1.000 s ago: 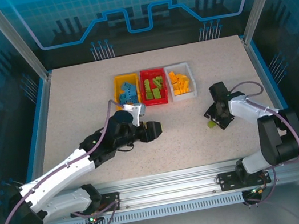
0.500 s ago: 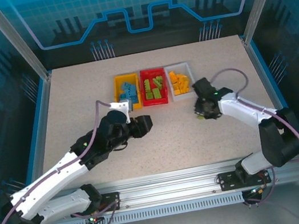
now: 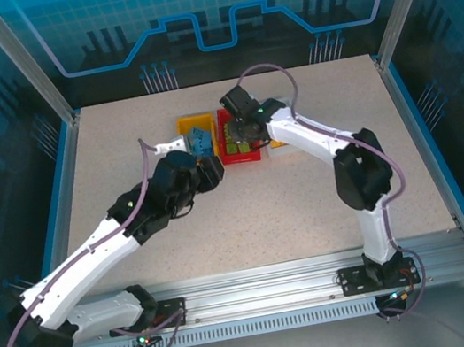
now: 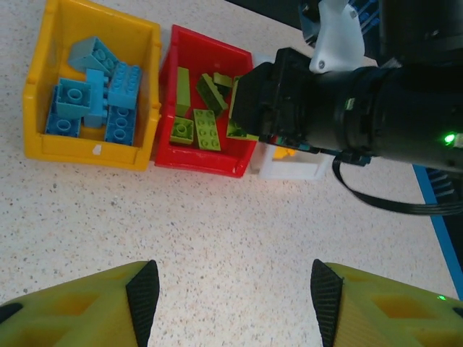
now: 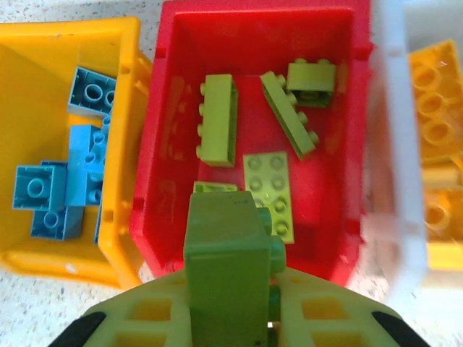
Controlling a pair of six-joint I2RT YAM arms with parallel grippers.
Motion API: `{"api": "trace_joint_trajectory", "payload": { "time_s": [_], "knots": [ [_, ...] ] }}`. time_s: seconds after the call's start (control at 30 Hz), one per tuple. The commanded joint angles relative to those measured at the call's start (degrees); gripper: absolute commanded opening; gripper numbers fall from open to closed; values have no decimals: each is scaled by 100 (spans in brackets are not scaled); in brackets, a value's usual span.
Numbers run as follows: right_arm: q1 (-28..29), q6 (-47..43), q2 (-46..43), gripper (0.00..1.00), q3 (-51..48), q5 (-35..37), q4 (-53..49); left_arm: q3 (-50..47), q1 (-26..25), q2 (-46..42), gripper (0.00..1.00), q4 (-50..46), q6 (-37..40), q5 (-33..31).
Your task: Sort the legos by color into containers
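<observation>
My right gripper (image 5: 231, 289) is shut on a green lego (image 5: 224, 253) and hangs over the near end of the red bin (image 5: 253, 29), which holds several green bricks (image 5: 217, 119). From above, the right gripper (image 3: 243, 131) sits over the red bin (image 3: 243, 159). The yellow bin (image 5: 116, 246) on its left holds blue bricks (image 5: 79, 159). The white bin (image 5: 391, 144) on its right holds orange bricks (image 5: 438, 123). My left gripper (image 4: 234, 303) is open over bare table, just in front of the yellow bin (image 4: 43, 144) and red bin (image 4: 202, 163).
The right arm (image 3: 316, 141) stretches across the white bin and hides most of it from above. The left arm (image 3: 131, 214) lies diagonally across the left half of the speckled table (image 3: 335, 92). Blue rails edge the table on both sides.
The right gripper shut on the green lego at the right of the table and carried it left to above the red bin. The left gripper drew back toward the yellow bin.
</observation>
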Motion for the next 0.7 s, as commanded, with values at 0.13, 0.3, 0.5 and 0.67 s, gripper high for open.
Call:
{"api": "trace_joint_trajectory", "payload": {
  "time_s": [0.13,0.3,0.5,0.67],
  "knots": [
    [-208,-177,1360,24,1830,106,-1164,645,704,509,61,30,-61,1145],
    [-257,-138,2088,28,2785,118,-1691,596,721,527,61,69,-87,1221],
    [-170,-221,1781,47,2798,275,-1688,578,760,334,61,-145,31,1117],
    [-24,-282,754,56,2285,553,-1463,555,912,133,61,-343,90,966]
  ]
}}
